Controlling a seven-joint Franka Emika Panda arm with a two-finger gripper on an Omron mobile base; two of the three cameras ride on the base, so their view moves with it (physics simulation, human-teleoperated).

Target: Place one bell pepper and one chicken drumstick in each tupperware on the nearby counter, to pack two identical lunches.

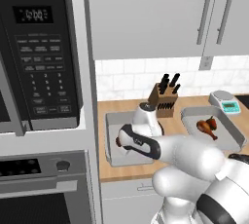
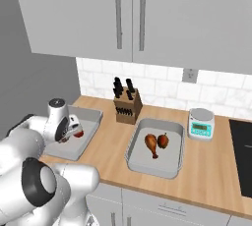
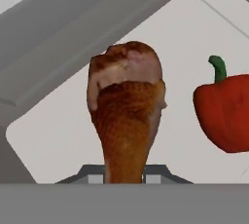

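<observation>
The right-hand container (image 2: pixel 156 154) on the worktop (image 2: pixel 206 171) already held its full lunch: a chicken drumstick (image 2: pixel 152 144) with a red bell pepper (image 2: pixel 163 141) just beside it. That half of the job looked finished.

The left-hand container (image 2: pixel 86 136) was the one in progress. In the hand view, a second bell pepper (image 3: pixel 224 112) lay on its pale floor, and the claw (image 3: pixel 125 177) was clenched on the narrow bone end of a second drumstick (image 3: pixel 125 116), the meaty end pointing down toward the container. Going by this, the only thing left was to lower the drumstick beside the pepper and let it go.

Much was hard to read. From the base cameras, the arm's wrist (image 1: pixel 138 142) covered most of the left container, so only some of the red pepper and a brown bit of the held drumstick showed there. Whether the meat was touching the container floor or hanging above it could not be told. The pepper was cut off by the edge of the hand view.
</observation>
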